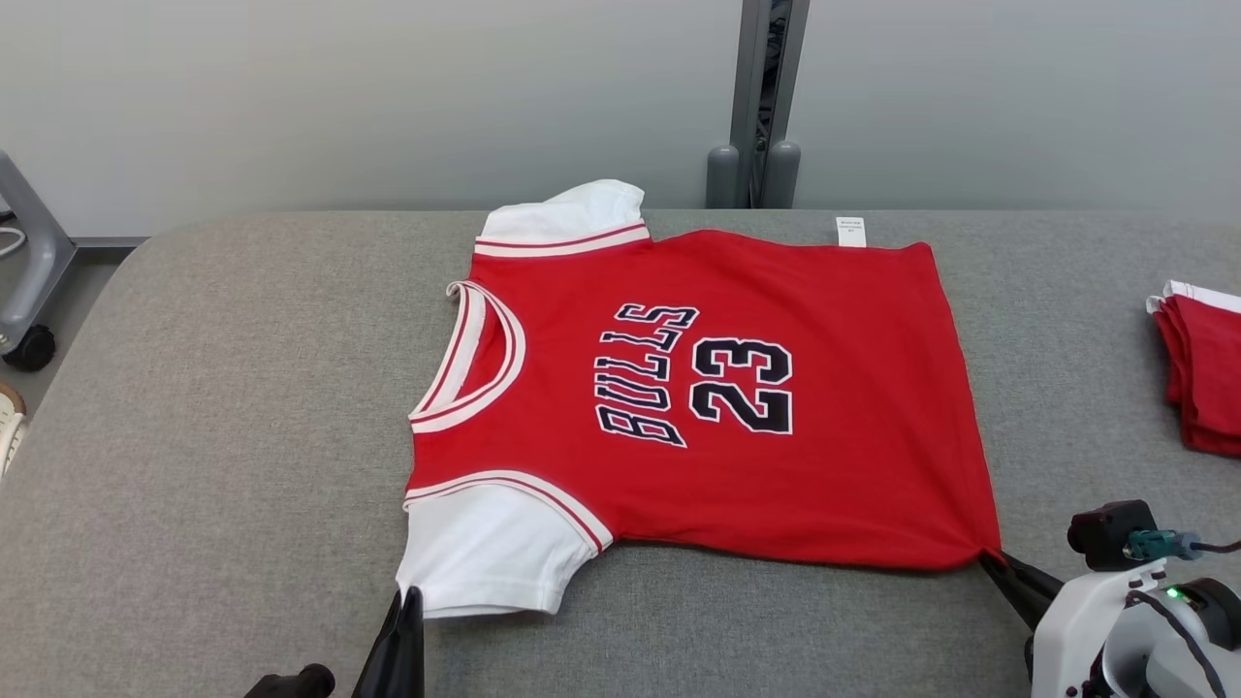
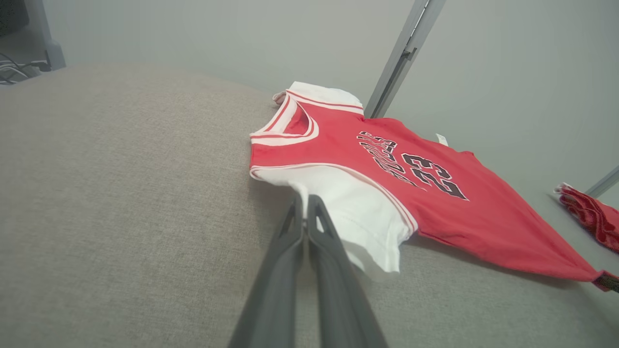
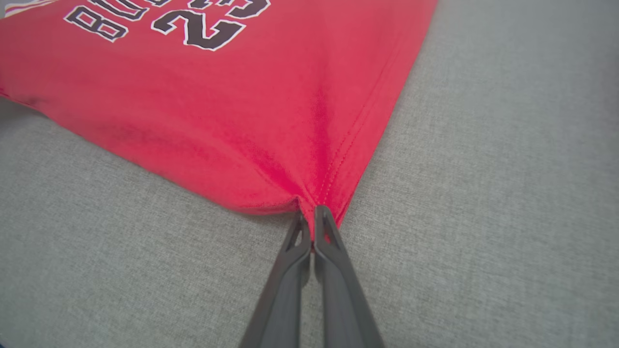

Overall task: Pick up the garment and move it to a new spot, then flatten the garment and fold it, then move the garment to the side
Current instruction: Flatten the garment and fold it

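Red jersey (image 1: 824, 485) spread flat, print up, at centre of grey table (image 1: 213, 407), collar toward 9 o'clock. Right gripper (image 1: 991, 556) at 5 o'clock, fingers clamped on hem corner, cloth puckered there. Left gripper (image 1: 411, 593) at 7 o'clock, fingers pressed together, tips at white sleeve (image 1: 485, 553); its corner is pinched. Folded red pile (image 1: 1202, 378) at 3 o'clock.

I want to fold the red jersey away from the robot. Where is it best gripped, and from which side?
Probably at the near edge: the white sleeve tip and the hem corner, coming low from the robot's side. The jersey lies flat, sideways, so both points face the robot.
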### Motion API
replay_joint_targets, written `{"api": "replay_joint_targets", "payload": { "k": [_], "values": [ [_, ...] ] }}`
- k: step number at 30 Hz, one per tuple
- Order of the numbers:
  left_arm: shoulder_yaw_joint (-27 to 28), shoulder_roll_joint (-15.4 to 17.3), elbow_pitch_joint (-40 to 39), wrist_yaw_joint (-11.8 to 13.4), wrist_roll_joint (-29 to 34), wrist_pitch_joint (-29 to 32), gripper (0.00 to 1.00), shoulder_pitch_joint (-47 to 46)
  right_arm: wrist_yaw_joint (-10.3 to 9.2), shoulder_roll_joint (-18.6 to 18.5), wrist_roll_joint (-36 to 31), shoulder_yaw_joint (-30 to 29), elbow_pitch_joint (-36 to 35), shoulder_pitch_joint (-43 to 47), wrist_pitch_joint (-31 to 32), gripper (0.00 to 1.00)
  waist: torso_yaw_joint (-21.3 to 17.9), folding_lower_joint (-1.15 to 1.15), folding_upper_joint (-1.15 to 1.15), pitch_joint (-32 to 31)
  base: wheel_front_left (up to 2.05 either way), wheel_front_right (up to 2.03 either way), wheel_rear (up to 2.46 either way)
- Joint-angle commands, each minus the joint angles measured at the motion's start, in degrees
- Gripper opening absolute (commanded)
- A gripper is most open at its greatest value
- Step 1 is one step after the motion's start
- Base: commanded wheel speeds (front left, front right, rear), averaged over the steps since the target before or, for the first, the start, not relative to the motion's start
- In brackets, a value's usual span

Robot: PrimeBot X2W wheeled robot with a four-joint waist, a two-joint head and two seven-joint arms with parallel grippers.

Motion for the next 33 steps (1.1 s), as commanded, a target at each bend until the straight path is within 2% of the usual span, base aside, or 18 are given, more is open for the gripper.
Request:
{"api": "replay_joint_targets", "payload": {
  "k": [1,17,26,33],
  "values": [
    [0.0,0.9,-0.3,0.4,1.3,-0.2,0.0,0.5,0.0,-0.7,0.3,0.0,-0.3,0.7,0.1,0.0,0.1,0.0,0.0,-0.1,0.0,0.0,0.0],
    [-2.3,6.5,-0.1,-0.1,13.6,-0.2,0.0,5.1,0.0,-5.3,-0.7,0.7,-7.3,2.0,0.8,0.0,-0.6,0.0,0.0,-0.2,0.0,0.0,0.0],
    [-3.4,9.2,-0.8,0.0,20.1,-0.2,0.0,6.6,0.0,-9.2,0.9,-0.8,-12.9,3.9,4.9,0.0,-0.7,0.0,0.0,0.2,0.0,0.0,0.0],
    [-3.3,9.4,-1.2,0.0,22.2,-0.2,0.0,7.2,0.0,-12.7,3.5,-3.0,-19.4,6.3,9.5,0.0,-0.7,0.0,0.0,0.1,0.0,0.0,0.0]
  ]
}}
